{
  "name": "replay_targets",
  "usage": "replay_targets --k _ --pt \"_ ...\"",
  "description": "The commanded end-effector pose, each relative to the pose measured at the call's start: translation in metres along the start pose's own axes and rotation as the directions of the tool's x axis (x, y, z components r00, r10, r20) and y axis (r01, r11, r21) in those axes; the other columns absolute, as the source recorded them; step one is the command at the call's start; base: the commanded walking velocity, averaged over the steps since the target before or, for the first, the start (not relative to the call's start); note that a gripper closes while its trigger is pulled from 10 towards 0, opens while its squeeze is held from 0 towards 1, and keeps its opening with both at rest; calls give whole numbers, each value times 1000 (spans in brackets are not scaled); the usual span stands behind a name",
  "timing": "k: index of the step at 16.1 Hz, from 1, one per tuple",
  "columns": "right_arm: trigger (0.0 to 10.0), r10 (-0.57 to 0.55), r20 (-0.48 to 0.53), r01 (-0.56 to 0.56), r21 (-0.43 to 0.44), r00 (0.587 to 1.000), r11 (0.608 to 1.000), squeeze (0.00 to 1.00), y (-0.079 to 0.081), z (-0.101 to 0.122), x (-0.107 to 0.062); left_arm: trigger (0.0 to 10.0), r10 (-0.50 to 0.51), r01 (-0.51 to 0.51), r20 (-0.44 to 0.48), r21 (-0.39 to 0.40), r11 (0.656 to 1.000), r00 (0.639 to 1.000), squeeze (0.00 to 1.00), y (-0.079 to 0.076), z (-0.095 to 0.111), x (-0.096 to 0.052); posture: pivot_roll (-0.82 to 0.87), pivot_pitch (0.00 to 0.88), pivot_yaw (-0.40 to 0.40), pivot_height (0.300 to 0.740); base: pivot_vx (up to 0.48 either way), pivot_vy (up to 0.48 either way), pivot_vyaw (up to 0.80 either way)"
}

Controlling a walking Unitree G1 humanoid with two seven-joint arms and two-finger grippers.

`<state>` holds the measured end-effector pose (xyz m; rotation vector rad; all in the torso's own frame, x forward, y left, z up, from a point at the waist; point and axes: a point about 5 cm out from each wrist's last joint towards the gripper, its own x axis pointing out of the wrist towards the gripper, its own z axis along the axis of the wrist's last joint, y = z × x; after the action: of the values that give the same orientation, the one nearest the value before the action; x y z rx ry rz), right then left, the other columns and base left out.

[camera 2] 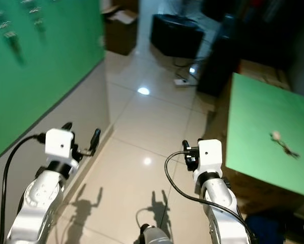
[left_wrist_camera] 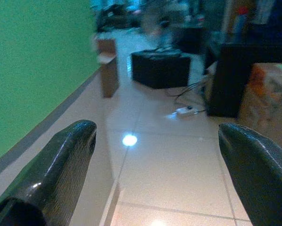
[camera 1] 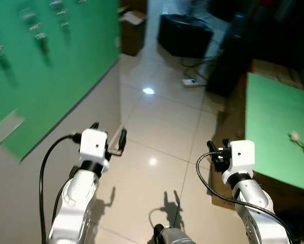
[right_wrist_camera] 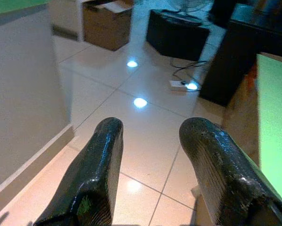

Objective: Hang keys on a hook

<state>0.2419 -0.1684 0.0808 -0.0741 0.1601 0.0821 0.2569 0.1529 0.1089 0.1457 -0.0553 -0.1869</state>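
A small bunch of keys lies on the green tabletop at my right. On the green wall board at my left are several small hooks, blurred. My left gripper is held up over the floor near the wall, open, with nothing between its fingers. My right gripper hovers beside the table's near left edge, well short of the keys. It is open and holds nothing; its fingers point at the floor ahead.
Ahead is glossy tiled floor. A cardboard box stands by the wall, a low black case behind it, and a power strip with cables beside a tall black cabinet.
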Motion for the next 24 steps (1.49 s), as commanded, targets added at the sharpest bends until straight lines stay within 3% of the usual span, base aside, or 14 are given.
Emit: replay_targets --k 1,7,10,14,17,19,24 --pt "10000 -33 -2 33 -13 999 999 0 -4 0 -2 10000 -50 50 17 8 999 999 0 -7 3 5 -120 54 -17 740 0 0 -800" --pt "10000 -138 -7 138 -25 990 990 0 -13 1 -20 10000 -151 150 43 29 988 988 0 -20 8 26 -197 60 78 740 0 -267 -800" --pt "10000 -129 8 129 -42 992 991 0 -13 5 -23 10000 -175 173 50 24 985 983 0 -24 8 30 -216 64 91 740 0 -425 -800" --pt "10000 -62 15 63 -78 998 995 0 -8 10 -23 10000 -152 151 46 12 988 987 0 -24 5 26 -209 72 59 740 0 -427 -800" --pt "10000 -10 19 12 -100 1000 995 0 -5 14 -16 10000 -71 71 42 4 997 997 0 -16 2 19 -186 78 15 740 0 -428 -496" --pt "10000 91 22 -85 -195 996 977 0 6 16 -9 10000 7 -7 -2 -3 1000 1000 0 -8 -3 13 -159 84 -14 740 0 144 0" --pt "10000 72 19 -67 -197 997 978 0 9 13 -8 10000 4 -4 59 4 1000 998 0 -6 5 6 -144 97 -7 740 0 255 0"
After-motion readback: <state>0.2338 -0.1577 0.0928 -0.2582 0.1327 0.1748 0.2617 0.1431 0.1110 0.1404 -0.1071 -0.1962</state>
